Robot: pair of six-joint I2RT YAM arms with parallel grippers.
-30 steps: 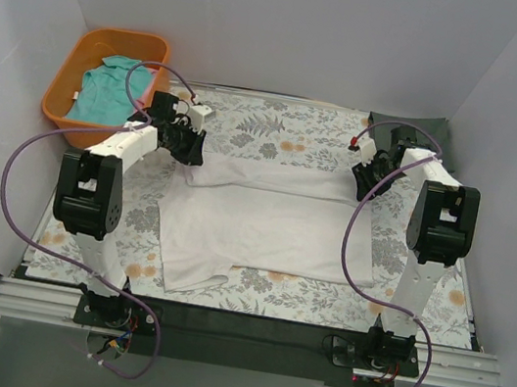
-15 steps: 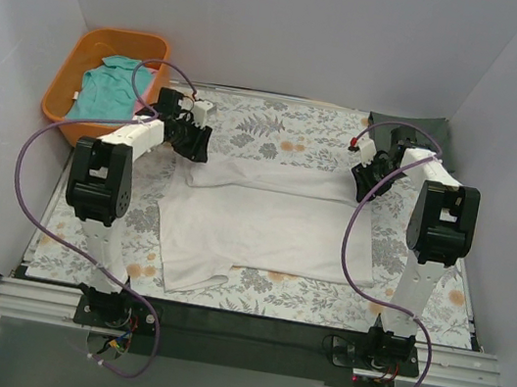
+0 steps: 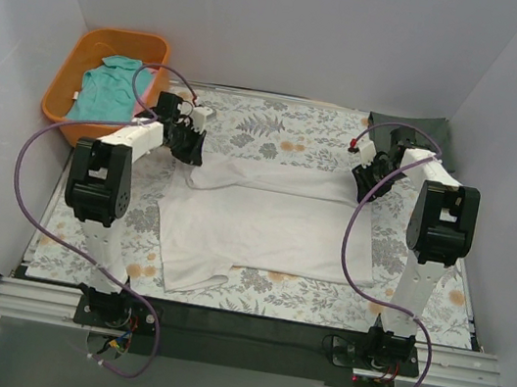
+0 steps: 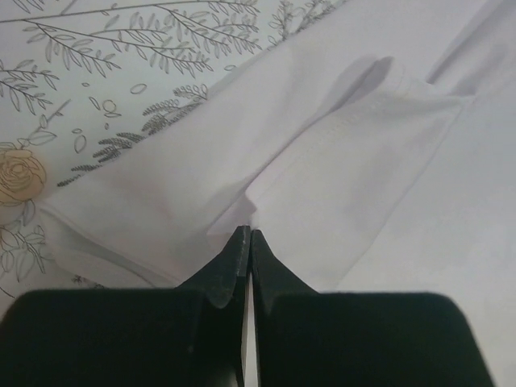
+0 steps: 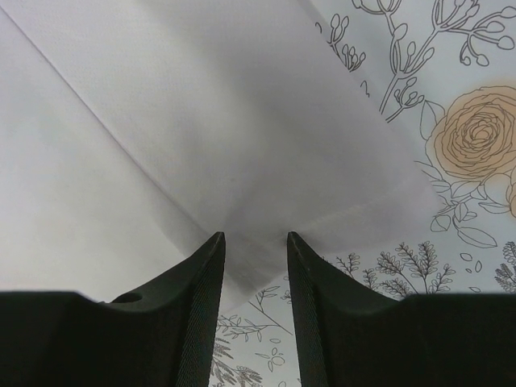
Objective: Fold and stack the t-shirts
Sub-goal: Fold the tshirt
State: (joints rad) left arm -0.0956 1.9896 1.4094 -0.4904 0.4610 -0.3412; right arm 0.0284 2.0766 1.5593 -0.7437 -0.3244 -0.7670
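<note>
"White cloth fills the middle of the table. Which shirt is it, and how does it lie?" asks the listener.

"It is the white t-shirt [image 3: 264, 219], spread flat on the floral table covering [image 3: 290, 124]. Its far edge appears turned over in a narrow band. The teal t-shirt [image 3: 107, 89] sits in the orange basket [image 3: 55, 105] at the far left, and the dark t-shirt [image 3: 419, 124] lies at the far right corner."

"And the arms?"

"Each is at a far corner of the white shirt. The left gripper [image 4: 246, 235] has its fingers pressed together, tips touching the edge of a fold beside the sleeve hem. I cannot tell whether any cloth is caught between them. The right gripper [image 5: 255, 235] has its fingers apart, straddling the shirt's corner, which lies flat beneath the gap."

"What would make this fold go well?"

"In my judgement, both corners need a sure pinch first. The left should part, sink lower and take both layers, and the right should close on its corner. Then both should lift and travel toward the near edge together, at equal height and pace, so the cloth neither drags nor bunches. A one-sided grip would likely skew the fold."
</note>
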